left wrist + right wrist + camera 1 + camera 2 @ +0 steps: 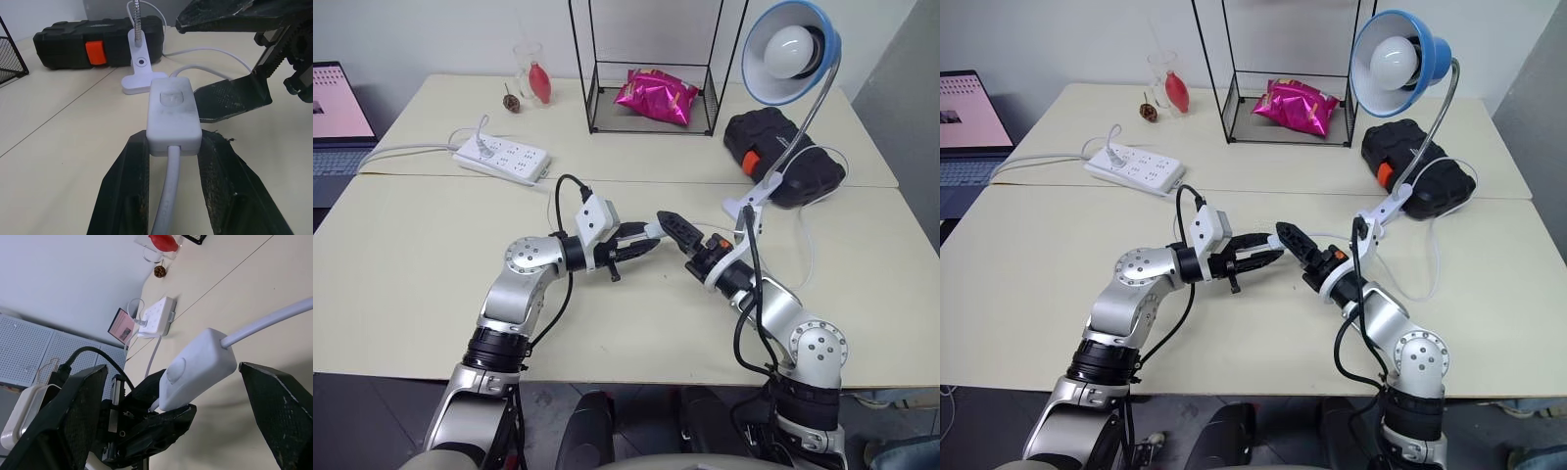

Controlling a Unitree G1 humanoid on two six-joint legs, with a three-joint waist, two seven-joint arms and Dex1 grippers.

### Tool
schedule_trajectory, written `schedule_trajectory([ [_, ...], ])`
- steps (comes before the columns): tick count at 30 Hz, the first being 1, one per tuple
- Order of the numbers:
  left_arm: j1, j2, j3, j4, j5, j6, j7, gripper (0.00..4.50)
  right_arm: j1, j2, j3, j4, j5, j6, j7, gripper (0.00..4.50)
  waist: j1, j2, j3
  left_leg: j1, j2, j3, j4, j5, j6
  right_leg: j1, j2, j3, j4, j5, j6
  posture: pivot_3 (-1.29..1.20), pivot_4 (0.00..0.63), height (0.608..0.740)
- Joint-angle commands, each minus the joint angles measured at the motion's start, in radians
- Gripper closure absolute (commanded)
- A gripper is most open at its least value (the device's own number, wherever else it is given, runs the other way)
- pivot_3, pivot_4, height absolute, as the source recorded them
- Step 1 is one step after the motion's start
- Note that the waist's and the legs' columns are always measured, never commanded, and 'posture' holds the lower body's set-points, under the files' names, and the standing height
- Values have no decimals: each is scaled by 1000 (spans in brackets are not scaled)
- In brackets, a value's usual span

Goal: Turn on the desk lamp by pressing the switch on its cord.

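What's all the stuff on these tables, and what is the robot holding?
desk lamp: one, blue-rimmed, clamped far right
switch: one, white, in left hand
cord: one, white, through the switch
black case: one, orange latch, behind lamp base
wire rack: one, black, far middle
snack bag: one, pink, inside rack
power strip: one, white, far left
glass: one, clear, far left
laptop: one, left edge
left hand: shut on switch
right hand: open, beside switch

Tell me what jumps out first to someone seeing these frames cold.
The two tools meeting above mid-table: the left tool is shut on the white switch, held up off the table, and the right tool stands open around it. Next, the unlit desk lamp with its blue-rimmed shade, rising at the table's right, its clamp base beside a black case.
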State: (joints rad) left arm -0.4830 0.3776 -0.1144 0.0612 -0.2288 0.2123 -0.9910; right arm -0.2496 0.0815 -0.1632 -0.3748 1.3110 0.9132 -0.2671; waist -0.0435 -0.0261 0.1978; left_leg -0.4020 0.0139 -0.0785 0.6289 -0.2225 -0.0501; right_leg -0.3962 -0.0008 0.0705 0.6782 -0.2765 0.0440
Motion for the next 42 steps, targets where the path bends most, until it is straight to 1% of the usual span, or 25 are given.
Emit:
schedule_trajectory([
  [1, -9, 5, -1, -49, -14, -4, 9, 3437, -4, 2, 21, -13, 32, -24, -3, 0, 0, 0, 0, 0, 0, 0, 0, 0, 0, 0, 0, 0, 0, 0, 0, 0, 150, 740],
  [6, -10, 4, -4, -52, -12, -6, 12, 3437, -2, -4, 31, -4, 35, -34, -7, 0, -1, 0, 0, 0, 0, 0, 0, 0, 0, 0, 0, 0, 0, 0, 0, 0, 150, 740],
  [8, -10, 3, -5, -54, -13, -6, 14, 3437, -2, -6, 30, 1, 39, -38, -10, 370, -1, 0, 0, 0, 0, 0, 0, 0, 0, 0, 0, 0, 0, 0, 0, 0, 150, 740],
  [9, -10, 2, -6, -55, -14, -5, 16, 3437, -2, -7, 30, 3, 41, -40, -11, 477, -1, 0, 0, 0, 0, 0, 0, 0, 0, 0, 0, 0, 0, 0, 0, 0, 150, 740],
  [10, -10, 2, -7, -55, -14, -5, 17, 3437, -2, -6, 28, 6, 43, -44, -13, 739, -1, 0, 0, 0, 0, 0, 0, 0, 0, 0, 0, 0, 0, 0, 0, 0, 150, 740],
  [12, -8, 2, -8, -57, -15, -4, 19, 3437, 0, -7, 28, 10, 49, -50, -15, 1113, -1, 0, 0, 0, 0, 0, 0, 0, 0, 0, 0, 0, 0, 0, 0, 0, 150, 740],
  [16, -5, 3, -10, -63, -17, -2, 23, 3437, 4, -10, 32, 13, 58, -55, -13, 2142, -2, 0, 0, 0, 0, 0, 0, 0, 0, 0, 0, 0, 0, 0, 0, 0, 150, 740],
  [22, -7, 4, -10, -67, -21, 2, 26, 3437, 2, -21, 43, 21, 61, -58, -9, 3506, -4, 0, 0, 0, 0, 0, 0, 0, 0, 0, 0, 0, 0, 0, 0, 0, 150, 740],
  [25, -10, 5, -10, -71, -24, 7, 27, 3439, -1, -31, 50, 24, 60, -59, -7, 4077, -6, 0, 0, 0, 0, 0, 0, 0, 0, -1, 0, 0, 0, 0, 0, 0, 150, 740],
  [36, -10, 5, -10, -84, -27, 14, 30, 3441, 2, -26, 49, 27, 75, -83, -6, 4083, -6, 0, 0, 0, 0, 0, 0, 0, 0, -1, 0, 0, 0, 0, 0, 0, 150, 740],
  [38, -9, 5, -11, -85, -26, 16, 32, 3442, 4, -30, 48, 18, 85, -84, 11, 3380, -6, 0, 0, 0, 0, 0, 0, 0, 0, -1, 0, 0, 0, 0, 0, 0, 150, 740],
  [42, -8, 6, -13, -89, -26, 24, 34, 3447, 8, -39, 50, 3, 114, -84, 20, 2669, -6, 0, 0, -1, 0, 0, 0, 0, 0, -1, 0, 1, 0, 0, 0, 0, 150, 740],
])
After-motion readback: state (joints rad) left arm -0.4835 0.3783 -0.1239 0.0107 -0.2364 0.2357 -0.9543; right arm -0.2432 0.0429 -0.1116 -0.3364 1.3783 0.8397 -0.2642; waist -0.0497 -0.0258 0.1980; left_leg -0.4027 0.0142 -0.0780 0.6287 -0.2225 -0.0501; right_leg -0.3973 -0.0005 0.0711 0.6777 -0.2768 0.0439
